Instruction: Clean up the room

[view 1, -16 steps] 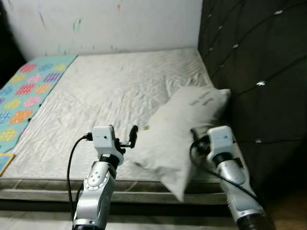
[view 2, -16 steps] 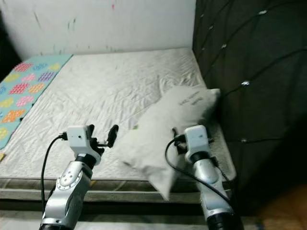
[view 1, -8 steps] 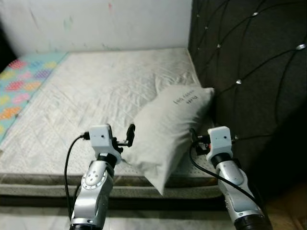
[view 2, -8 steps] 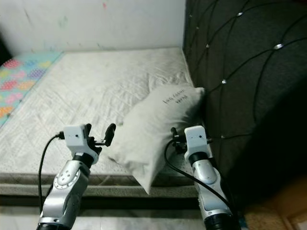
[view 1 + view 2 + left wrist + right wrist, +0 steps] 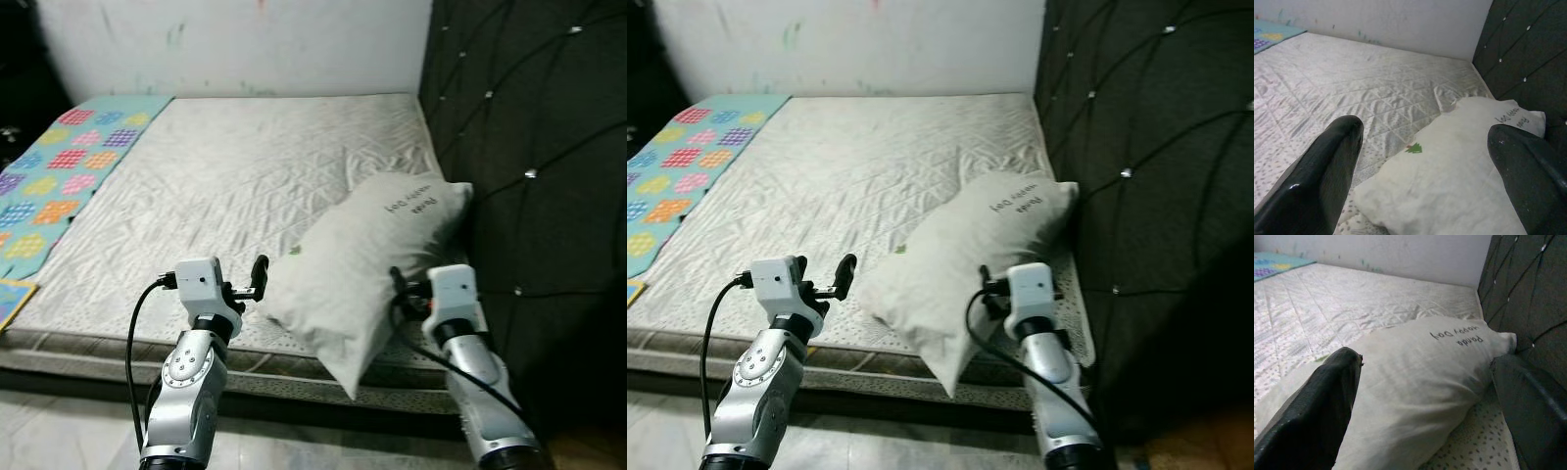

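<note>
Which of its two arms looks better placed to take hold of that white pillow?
Probably the right. The right gripper is open with the pillow lying between its fingers. The left gripper, also open, sits just off the pillow's near corner.

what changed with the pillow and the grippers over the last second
Little beyond the camera, whose view swung toward the headboard and back. The pillow lies as before, its corner hanging over the mattress edge and its top against the dark headboard. The left gripper and right gripper still hover open on either side of it; nothing was taken hold of or let go.
</note>
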Tool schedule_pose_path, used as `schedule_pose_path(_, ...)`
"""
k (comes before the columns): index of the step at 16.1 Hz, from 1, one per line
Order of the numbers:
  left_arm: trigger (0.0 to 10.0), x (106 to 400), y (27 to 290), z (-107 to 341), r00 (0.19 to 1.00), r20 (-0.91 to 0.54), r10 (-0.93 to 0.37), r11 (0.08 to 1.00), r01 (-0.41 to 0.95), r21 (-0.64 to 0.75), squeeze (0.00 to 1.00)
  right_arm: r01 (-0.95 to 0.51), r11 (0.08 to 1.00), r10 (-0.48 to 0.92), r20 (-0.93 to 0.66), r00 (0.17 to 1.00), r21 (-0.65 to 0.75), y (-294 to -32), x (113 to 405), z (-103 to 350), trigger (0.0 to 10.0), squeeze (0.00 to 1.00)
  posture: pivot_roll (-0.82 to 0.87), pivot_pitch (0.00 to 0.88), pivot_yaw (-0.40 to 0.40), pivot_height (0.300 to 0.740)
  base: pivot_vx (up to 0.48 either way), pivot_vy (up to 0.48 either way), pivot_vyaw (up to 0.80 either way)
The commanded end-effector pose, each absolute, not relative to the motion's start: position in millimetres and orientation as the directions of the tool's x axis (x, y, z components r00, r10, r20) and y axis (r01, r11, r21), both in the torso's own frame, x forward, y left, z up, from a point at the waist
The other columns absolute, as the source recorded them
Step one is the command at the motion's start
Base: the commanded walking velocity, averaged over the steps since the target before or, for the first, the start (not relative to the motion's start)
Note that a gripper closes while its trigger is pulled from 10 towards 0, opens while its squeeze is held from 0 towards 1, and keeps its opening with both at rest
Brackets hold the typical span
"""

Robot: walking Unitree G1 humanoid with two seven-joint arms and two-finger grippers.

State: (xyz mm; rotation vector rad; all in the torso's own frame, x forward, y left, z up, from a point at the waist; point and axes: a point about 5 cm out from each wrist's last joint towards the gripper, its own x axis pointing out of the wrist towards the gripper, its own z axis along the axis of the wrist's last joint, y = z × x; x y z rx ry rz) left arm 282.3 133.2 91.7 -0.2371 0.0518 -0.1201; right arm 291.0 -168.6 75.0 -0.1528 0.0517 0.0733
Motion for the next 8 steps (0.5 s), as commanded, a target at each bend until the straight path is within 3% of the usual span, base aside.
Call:
schedule_pose_path(1,10.0,284.4,134.9,92.0,0.99,-0.046,-0.136,0.966,0.122,-0.228,0.0,-0.071,0.989,0.062,-0.072,0.995,-0.129,-167.8,292.1,73.3,10.0,0.0,-0.23,0.0,0.106,0.74,0.0,0.0,0.0)
schedule_pose_path(8,10.0,281.6,136.2,98.0,0.994,-0.021,-0.107,0.968,0.099,-0.23,0.0,-0.094,0.994,0.093,-0.012,0.996,-0.046,-155.7,295.0,88.6,10.0,0.0,-0.23,0.0,0.119,0.74,0.0,0.0,0.0)
